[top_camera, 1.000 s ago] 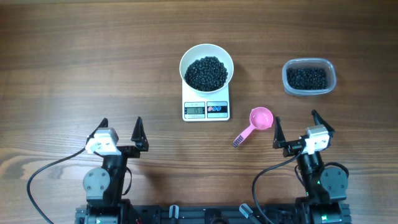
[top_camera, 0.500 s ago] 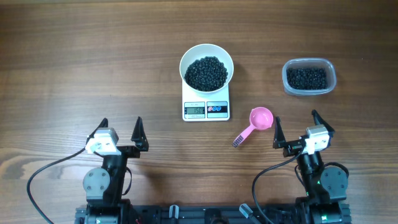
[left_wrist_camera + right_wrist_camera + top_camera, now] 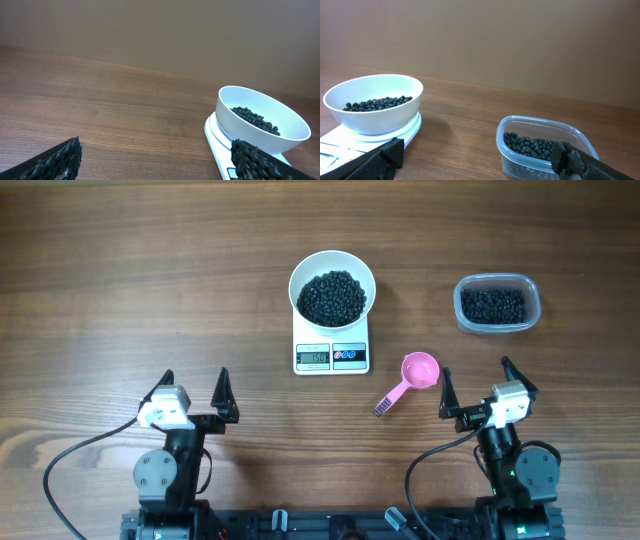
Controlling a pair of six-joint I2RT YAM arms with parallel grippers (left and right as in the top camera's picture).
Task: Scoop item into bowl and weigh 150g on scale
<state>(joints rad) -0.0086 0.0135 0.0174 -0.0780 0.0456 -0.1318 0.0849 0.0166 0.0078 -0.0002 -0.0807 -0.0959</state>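
A white bowl (image 3: 332,288) full of small black beads (image 3: 332,297) stands on the white scale (image 3: 331,356), whose display is lit. The bowl (image 3: 262,120) and the scale (image 3: 220,145) show at the right of the left wrist view, and the bowl (image 3: 372,102) at the left of the right wrist view. A pink scoop (image 3: 410,378) lies empty on the table right of the scale. More beads (image 3: 493,305) fill a clear tub (image 3: 497,303). My left gripper (image 3: 196,388) and right gripper (image 3: 475,383) rest open near the front edge, holding nothing.
The clear tub (image 3: 547,147) sits ahead of my right gripper (image 3: 480,155), between its fingertips in that view. Bare wooden table (image 3: 150,280) stretches to the left of the scale. Black cables run along the front edge by the arm bases.
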